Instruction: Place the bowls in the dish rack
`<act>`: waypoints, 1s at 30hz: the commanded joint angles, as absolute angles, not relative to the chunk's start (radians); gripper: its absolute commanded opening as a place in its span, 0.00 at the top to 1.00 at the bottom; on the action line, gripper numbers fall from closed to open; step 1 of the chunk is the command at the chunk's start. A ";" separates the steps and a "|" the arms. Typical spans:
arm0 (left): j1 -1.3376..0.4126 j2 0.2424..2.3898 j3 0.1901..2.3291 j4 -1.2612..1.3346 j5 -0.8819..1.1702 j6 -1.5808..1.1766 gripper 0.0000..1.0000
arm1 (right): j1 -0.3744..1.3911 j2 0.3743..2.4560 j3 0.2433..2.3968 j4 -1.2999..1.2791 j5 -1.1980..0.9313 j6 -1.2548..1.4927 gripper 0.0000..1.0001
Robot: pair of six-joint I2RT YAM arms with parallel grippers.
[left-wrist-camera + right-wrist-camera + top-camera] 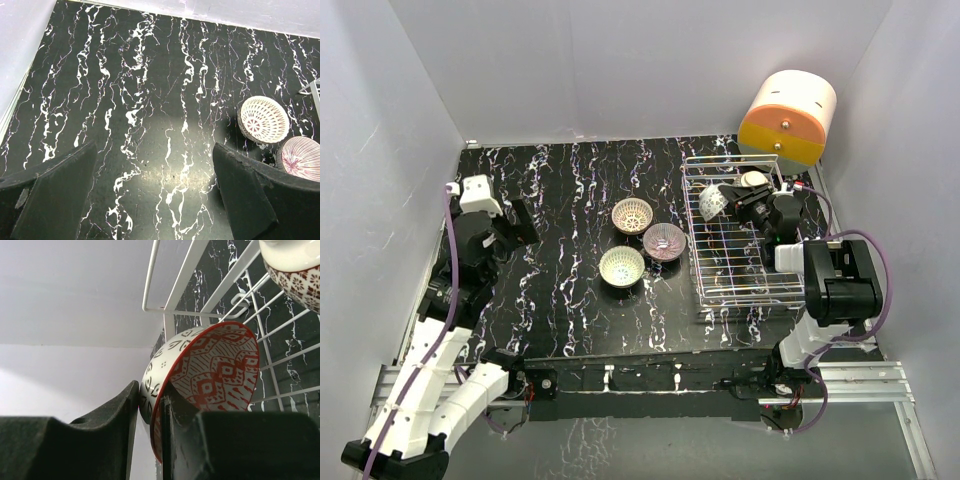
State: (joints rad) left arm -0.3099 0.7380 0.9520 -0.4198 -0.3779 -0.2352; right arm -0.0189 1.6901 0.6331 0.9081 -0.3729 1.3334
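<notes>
Bowls lie in 2 groups. We see 3 on the black marbled tabletop (560,200), left of the dish rack (750,290): a brown lattice bowl (632,214) farthest back, a purplish bowl (664,241) just beside it toward the rack, and a pale lattice bowl (621,265) nearest the arms. All 3 stand upright, apart from the rack.

The right gripper (150,412) is clenched on the rim of a red-lined bowl (220,365), with 1 finger against its pale outer wall and the other inside. That bowl is tipped on edge over the rack's far left part, with rack wires behind it in the right wrist view; we cannot tell whether it rests on the wires. Another bowl (754,179) sits close by at the rack's far end, and we cannot tell whether the 2 touch.

The left gripper (150,200) is released, its jaws spread wide above bare tabletop, apart from every bowl. The brown lattice and purplish bowls show at the right edge of its wrist view.

An orange-and-cream cylinder (788,115) stands beyond the rack's far right corner.
</notes>
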 commanded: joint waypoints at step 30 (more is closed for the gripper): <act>-0.313 0.657 0.935 -0.417 -0.366 -0.270 0.03 | -0.017 1.372 0.653 0.288 -0.252 1.026 0.45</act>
